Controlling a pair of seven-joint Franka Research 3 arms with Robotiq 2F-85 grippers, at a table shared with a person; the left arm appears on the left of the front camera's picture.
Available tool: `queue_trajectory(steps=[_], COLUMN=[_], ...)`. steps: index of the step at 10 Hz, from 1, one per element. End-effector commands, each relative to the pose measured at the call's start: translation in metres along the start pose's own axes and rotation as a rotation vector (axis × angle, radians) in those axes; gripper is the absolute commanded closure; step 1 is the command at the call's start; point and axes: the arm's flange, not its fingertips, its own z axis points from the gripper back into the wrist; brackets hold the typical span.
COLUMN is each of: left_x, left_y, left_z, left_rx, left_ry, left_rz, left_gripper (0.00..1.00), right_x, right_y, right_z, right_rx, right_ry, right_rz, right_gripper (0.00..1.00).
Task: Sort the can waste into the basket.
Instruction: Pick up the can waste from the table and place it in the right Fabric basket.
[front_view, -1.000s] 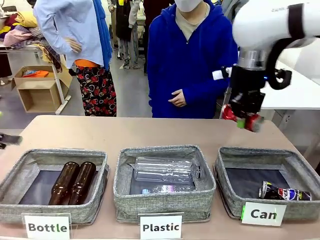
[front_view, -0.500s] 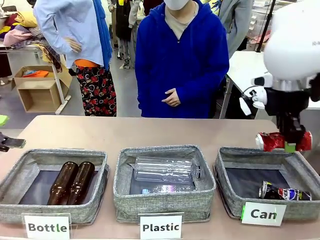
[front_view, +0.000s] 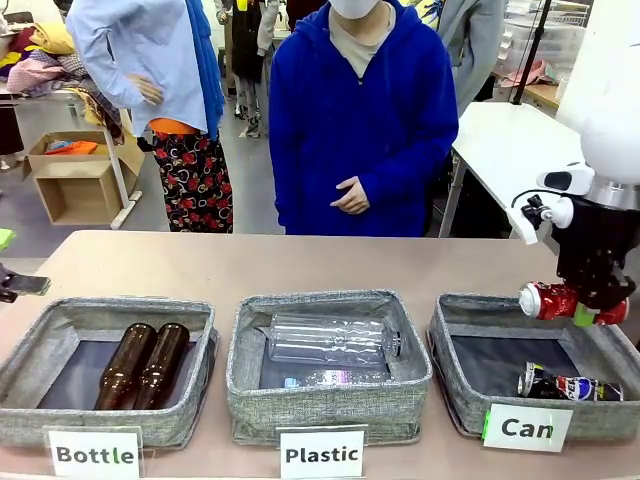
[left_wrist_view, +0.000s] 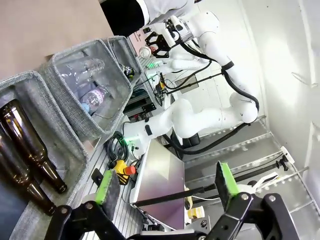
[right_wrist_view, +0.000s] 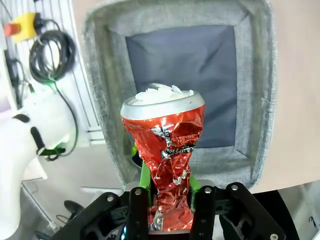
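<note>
Crushed shiny red metal can hangs in the right gripper, whose two black fingers with green pads are pinching it at its squeezed middle. In the front view the can lies sideways in the air, above the far edge of the grey woven-fabric rectangular basket that stands behind the white "Can" sign, near the right end of the bench. The right wrist view looks down along the fingers: here the red can is clamped low between them, its silver top end points away from the camera, and under it the dark floor of the same basket is visible. From this side the can hides a part of the floor.

The front view also gives what the wrist camera does not: a black-blue metal can with white and red markings lies on its side on the basket floor, at the near right corner.

The left gripper shows in its own wrist view with the fingers spread wide and nothing between them. Far off, this view catches the right gripper above the row of baskets.

A person in a blue hooded jacket stands at the far edge of the bench, hands joined in front.
</note>
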Motion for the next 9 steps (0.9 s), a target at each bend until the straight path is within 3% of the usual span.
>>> queue_trajectory(steps=[1,2,4,5,6,9], left_x=[0.0004,0.0004,0.0004,0.0004,0.0004,0.0004], left_y=[-0.0039,-0.0039,-0.0039,-0.0039,-0.0039,-0.0039], left_z=[0.0019,0.0019,0.0019,0.0019,0.0019,0.0019], left_rx=[-0.010,-0.010,-0.010,-0.010,-0.010,-0.010], left_ry=[-0.002,-0.002,-0.002,-0.002,-0.002,-0.002], left_rz=[0.003,0.003,0.003,0.003,0.003,0.003], left_gripper=[0.00,0.00,0.00,0.00,0.00,0.00], right_x=[0.0002,0.0003,0.0011,0.0015,0.0017,0.0035], right_y=[-0.0003,-0.0020,-0.0051,-0.0063,-0.0062,-0.0088], right_z=[-0.0005,0.0000,-0.0001,-0.0015,-0.0015,-0.0012], right_rx=[-0.008,-0.005,0.007,0.008,0.010,0.022], right_ry=[-0.029,-0.034,-0.036,-0.037,-0.038,-0.040], right_rz=[0.026,0.025,0.019,0.016,0.017,0.011], right_gripper=[1.00,1.00,0.32,0.07,0.00,0.00])
